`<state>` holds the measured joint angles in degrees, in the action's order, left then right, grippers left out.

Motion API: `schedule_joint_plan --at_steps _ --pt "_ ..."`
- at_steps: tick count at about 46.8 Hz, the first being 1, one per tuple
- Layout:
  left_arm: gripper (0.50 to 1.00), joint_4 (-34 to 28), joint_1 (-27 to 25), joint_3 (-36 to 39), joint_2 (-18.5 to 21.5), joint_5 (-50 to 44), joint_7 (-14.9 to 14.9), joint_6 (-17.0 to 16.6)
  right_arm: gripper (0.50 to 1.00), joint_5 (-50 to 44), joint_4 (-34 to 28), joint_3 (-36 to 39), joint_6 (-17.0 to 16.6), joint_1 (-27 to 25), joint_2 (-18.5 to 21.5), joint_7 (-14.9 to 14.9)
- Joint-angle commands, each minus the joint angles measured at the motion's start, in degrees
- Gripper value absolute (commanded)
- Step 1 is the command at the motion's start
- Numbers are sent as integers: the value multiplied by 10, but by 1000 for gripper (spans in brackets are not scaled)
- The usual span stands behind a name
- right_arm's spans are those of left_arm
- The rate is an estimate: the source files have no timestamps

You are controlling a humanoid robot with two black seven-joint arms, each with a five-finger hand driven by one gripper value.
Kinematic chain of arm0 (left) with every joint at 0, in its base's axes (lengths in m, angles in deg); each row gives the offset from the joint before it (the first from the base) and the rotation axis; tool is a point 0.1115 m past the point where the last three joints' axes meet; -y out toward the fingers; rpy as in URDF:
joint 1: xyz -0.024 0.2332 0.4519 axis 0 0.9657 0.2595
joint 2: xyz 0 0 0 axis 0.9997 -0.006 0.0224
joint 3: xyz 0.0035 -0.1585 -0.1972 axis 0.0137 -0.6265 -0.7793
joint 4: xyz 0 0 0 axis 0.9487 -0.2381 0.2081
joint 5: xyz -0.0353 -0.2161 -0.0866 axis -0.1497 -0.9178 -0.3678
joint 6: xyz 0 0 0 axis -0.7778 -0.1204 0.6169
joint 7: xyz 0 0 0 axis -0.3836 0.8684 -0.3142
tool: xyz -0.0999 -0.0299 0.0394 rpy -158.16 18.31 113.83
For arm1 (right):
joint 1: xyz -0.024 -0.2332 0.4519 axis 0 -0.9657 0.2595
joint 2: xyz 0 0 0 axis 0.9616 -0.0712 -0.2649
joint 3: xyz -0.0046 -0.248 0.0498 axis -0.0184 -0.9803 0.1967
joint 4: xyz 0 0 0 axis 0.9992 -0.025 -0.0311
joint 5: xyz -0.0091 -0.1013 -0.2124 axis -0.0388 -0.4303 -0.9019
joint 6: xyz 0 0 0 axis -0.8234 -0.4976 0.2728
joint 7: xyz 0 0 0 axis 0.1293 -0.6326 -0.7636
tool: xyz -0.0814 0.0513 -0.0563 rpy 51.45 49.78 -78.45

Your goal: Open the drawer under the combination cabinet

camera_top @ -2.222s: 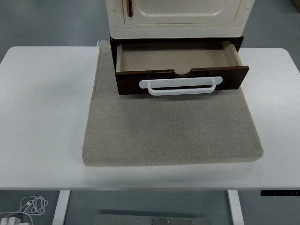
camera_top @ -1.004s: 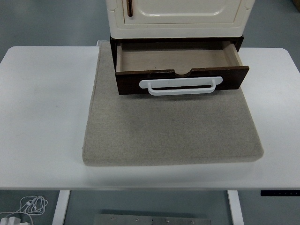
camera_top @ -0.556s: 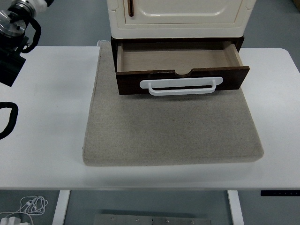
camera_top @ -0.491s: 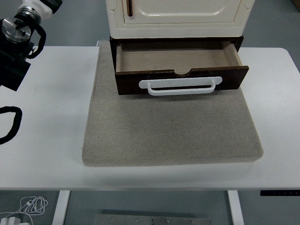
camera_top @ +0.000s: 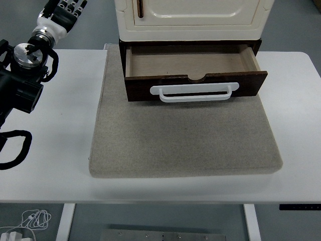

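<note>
The cream combination cabinet (camera_top: 190,17) stands at the back of a grey mat (camera_top: 180,135). Its dark brown drawer (camera_top: 193,73) is pulled out toward me, empty inside, with a white handle (camera_top: 195,93) on the front. My left arm (camera_top: 22,75) comes in at the upper left, well left of the cabinet. Its hand (camera_top: 62,9) is stretched out past the table's far edge, fingers extended and holding nothing, partly cut off by the picture's top. The right arm is out of view.
The white table (camera_top: 50,165) carries the mat and cabinet. A black cable loop (camera_top: 15,150) of the left arm hangs over the table's left side. White cords (camera_top: 30,221) lie on the floor below.
My left arm has entered from the left edge and reached outward while lowering, hand now showing near the top. The drawer and cabinet have not moved.
</note>
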<state>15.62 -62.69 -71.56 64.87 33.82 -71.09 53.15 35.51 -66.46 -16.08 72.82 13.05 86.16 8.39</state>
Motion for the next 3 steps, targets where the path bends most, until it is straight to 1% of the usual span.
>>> schedule_joint_plan --at_steps 1,3 --pt "1000 1 0 -2 -1 -2 -5 0 928 1 0 0 0 0 0 0" --pt "1000 1 0 -1 -1 -5 -10 0 928 1 0 0 1 0 0 -1"
